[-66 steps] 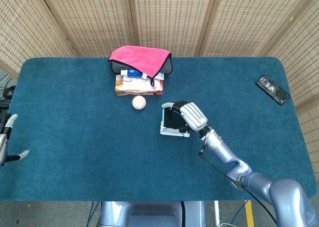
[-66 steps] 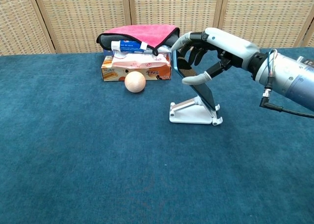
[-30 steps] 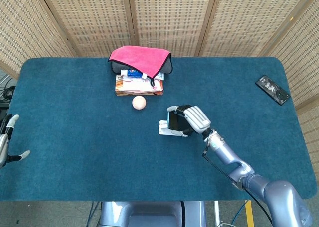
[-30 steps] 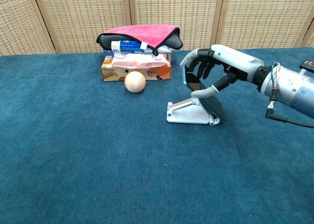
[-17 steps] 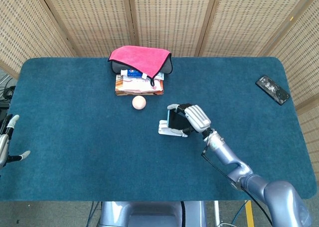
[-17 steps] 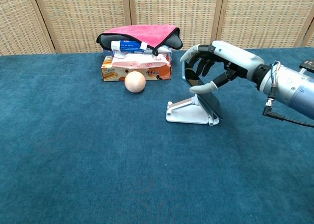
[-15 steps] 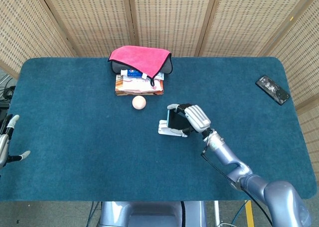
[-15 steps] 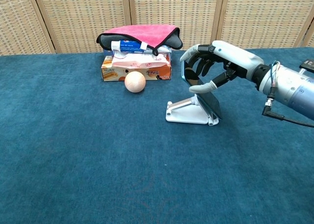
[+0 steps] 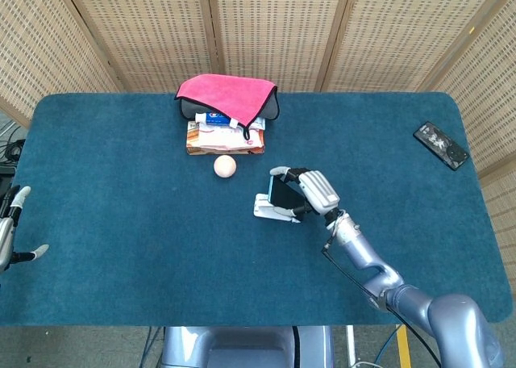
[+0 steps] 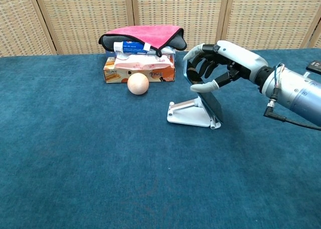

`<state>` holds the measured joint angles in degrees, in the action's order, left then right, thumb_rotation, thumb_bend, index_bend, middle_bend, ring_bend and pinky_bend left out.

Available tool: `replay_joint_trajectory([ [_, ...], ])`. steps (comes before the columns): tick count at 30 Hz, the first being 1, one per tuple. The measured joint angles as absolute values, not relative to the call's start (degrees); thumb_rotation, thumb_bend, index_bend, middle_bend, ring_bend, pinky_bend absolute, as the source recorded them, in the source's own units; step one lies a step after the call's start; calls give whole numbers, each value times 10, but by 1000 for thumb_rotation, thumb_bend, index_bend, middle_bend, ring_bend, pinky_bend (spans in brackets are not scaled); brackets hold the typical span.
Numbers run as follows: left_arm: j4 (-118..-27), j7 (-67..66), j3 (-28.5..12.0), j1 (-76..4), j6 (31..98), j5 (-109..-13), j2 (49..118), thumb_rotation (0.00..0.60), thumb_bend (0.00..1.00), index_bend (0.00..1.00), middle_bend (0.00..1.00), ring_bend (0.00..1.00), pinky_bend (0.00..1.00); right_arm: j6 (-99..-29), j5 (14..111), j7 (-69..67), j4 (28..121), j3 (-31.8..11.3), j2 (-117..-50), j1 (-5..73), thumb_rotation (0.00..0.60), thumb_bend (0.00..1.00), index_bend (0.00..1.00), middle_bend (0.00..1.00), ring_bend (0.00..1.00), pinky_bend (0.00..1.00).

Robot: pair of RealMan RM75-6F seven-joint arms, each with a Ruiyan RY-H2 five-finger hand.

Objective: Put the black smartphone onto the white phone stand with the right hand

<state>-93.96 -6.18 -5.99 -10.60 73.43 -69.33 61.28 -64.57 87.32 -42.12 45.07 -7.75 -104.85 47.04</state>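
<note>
Chest view: right robot hand (image 10: pixel 216 64) grips the black smartphone (image 10: pixel 207 96), fingers curled over its top edge, thumb across the glossy face. The flat slab leans tilted on the white phone stand (image 10: pixel 191 115), lower edge at the stand's lip. Stand: hard plastic, angled, sitting on the blue carpet-textured tabletop (image 10: pixel 100 158) just right of the matte peach ball (image 10: pixel 138 83).

Looks like a lab / test setup, not a home: woven rattan screens (image 9: pixel 266 29) are standing round the back, walling off a bench (image 9: pixel 121 223) that is wearing a blue carpet cover. Cables (image 9: pixel 10 148) are trailing at the left edge, w/ misc props piled mid-bench.
</note>
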Motion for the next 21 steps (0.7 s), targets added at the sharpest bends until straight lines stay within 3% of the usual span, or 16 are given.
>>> replay_joint_trajectory([
  [21,-942,-58,-59,-107,734,-696,610,600,0,0,0,0,0,-643,856,-411,477,-99,-1056,474,600,543,503,606,569,367],
])
